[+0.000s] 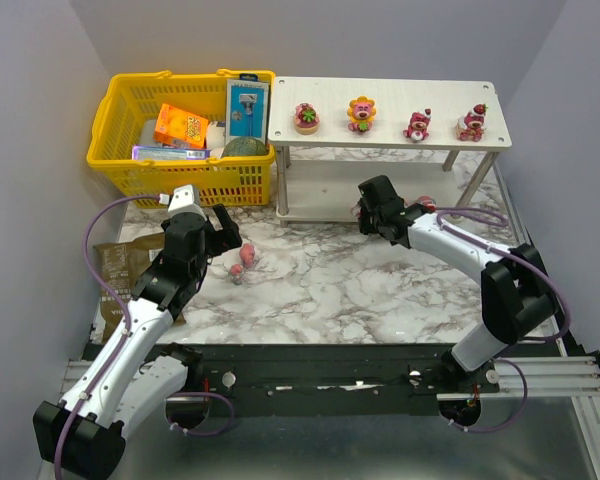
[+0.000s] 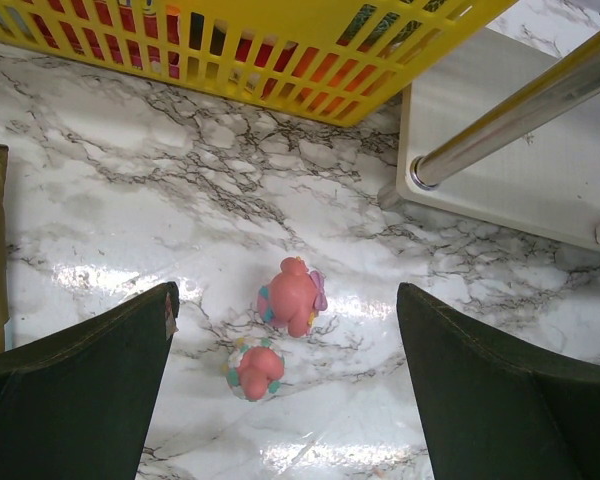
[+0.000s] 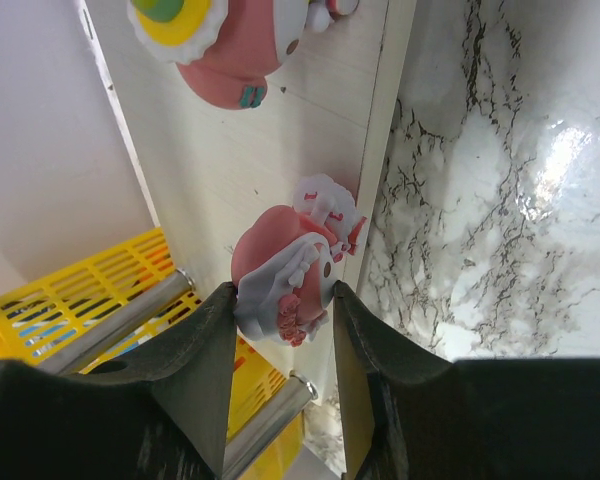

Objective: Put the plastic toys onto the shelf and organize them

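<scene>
The white two-tier shelf [image 1: 385, 140] stands at the back right. Several pink toys stand in a row on its top tier, among them a yellow-petalled one [image 1: 361, 113]. My right gripper [image 1: 362, 210] is at the lower tier's front edge, shut on a pink bear toy in a white dress [image 3: 270, 255]. Another pink toy [image 3: 225, 45] stands on the lower tier [image 3: 310, 130] beside it. My left gripper [image 1: 223, 232] is open and empty above the marble table. Two pink toys [image 2: 292, 295] [image 2: 255, 368] lie on the table between its fingers [image 2: 100, 370], untouched.
A yellow mesh basket [image 1: 130, 100] with an orange box [image 1: 180, 125] and other packaged goods stands left of the shelf. A brown packet [image 1: 120, 265] lies on the table at the left. A silver shelf leg [image 2: 510, 110] is close ahead of the left gripper.
</scene>
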You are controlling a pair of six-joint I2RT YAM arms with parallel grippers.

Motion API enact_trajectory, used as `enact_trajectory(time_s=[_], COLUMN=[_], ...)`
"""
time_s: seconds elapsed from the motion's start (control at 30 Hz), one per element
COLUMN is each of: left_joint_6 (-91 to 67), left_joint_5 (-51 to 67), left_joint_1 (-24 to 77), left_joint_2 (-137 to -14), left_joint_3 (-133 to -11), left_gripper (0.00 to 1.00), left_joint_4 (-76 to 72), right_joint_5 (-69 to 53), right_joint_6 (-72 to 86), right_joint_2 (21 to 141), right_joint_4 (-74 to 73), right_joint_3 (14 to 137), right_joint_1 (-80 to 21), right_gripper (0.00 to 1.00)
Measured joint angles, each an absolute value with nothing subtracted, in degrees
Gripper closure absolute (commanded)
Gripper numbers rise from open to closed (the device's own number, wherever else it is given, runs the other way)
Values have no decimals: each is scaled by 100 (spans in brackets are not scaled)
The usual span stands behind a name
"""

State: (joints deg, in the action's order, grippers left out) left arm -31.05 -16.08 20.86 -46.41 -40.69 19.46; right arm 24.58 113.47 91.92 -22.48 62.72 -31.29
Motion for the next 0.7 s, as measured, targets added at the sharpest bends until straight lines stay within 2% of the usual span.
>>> enact_trajectory(time_s=[0.5, 0.7], left_joint_6=[-3105, -3105], left_joint_5=[-1608, -1608], left_joint_1=[2086, 2086], left_joint_2=[-4672, -4687], left_joint_3=[-4069, -4069], left_gripper=[1, 1], left_joint_4=[1946, 1946], right_joint_5=[2416, 2412], right_joint_6=[11380, 11397], right_joint_2=[9347, 9376], right_joint_4=[-2255, -2237], right_joint_3=[6407, 6427], right_joint_1=[-3024, -3020], right_gripper=[88, 78])
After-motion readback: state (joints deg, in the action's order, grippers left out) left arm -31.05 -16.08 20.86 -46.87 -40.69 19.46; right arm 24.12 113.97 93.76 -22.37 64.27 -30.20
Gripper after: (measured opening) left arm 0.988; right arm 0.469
